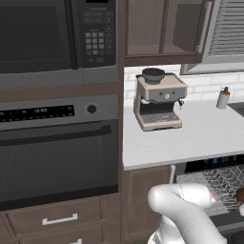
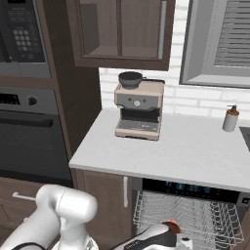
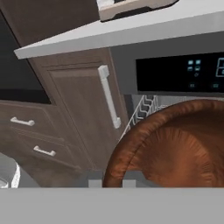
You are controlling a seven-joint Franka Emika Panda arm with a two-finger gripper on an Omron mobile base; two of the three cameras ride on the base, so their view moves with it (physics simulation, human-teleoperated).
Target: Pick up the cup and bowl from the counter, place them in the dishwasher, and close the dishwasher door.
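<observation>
The glossy reddish-brown bowl [image 3: 170, 144] looms large in the hand view, its rim caught between the tips of my gripper [image 3: 111, 183], which is shut on it. It hangs low in front of the open dishwasher [image 3: 179, 72], over the pulled-out grey wire rack [image 2: 188, 215]. A sliver of the bowl [image 1: 240, 194] shows over the rack [image 1: 214, 181] at the right edge of the left base view. The pale counter [image 2: 171, 146] runs above. The cup is out of view, and the dishwasher door is hidden below.
A coffee machine [image 1: 158, 100] and a soap dispenser [image 2: 230, 118] stand on the counter. A brown cabinet door with a pale handle [image 3: 109, 96] sits left of the dishwasher. The black oven [image 1: 57, 157] and microwave [image 1: 47, 33] fill the left wall.
</observation>
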